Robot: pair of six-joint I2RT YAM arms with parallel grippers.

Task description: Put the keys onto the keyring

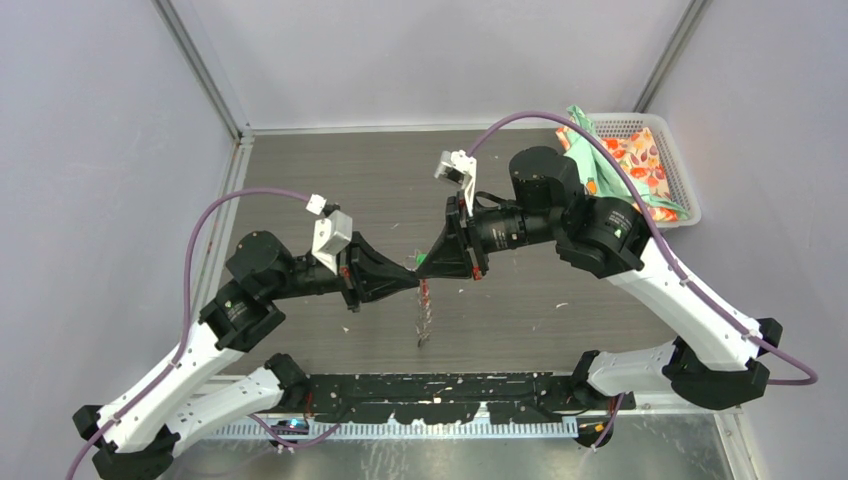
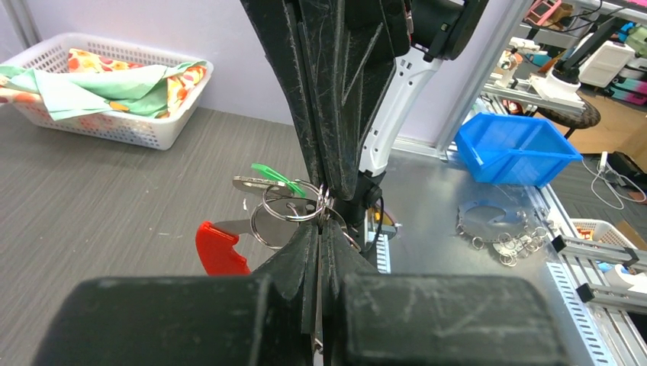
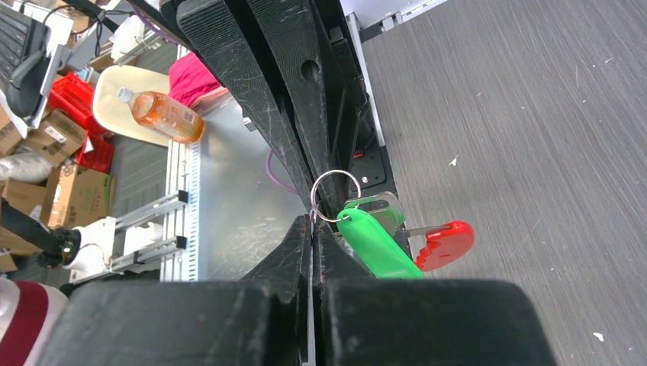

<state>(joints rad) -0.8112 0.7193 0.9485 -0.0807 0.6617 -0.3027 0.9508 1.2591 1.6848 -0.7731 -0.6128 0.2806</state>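
Observation:
My two grippers meet tip to tip above the middle of the table. The left gripper (image 1: pixel 415 280) (image 2: pixel 323 226) is shut on the wire coils of the keyring (image 2: pixel 292 207), whose red tab (image 2: pixel 220 248) (image 3: pixel 445 243) hangs to one side. A chain-like part of the keyring (image 1: pixel 423 320) dangles below the tips. The right gripper (image 1: pixel 428 268) (image 3: pixel 313 223) is shut on a thin wire ring (image 3: pixel 336 192). That ring carries a silver key (image 3: pixel 379 207) and its bright-green tag (image 3: pixel 377 245) (image 2: pixel 273 175). The jaws hide how the rings interlock.
A white basket (image 1: pixel 682 180) (image 2: pixel 46 114) of patterned cloths stands at the table's back right corner. Off the table I see a blue bin (image 2: pixel 513 149), loose metal rings (image 2: pixel 500 236) on a steel plate, and a bottle (image 3: pixel 162 116).

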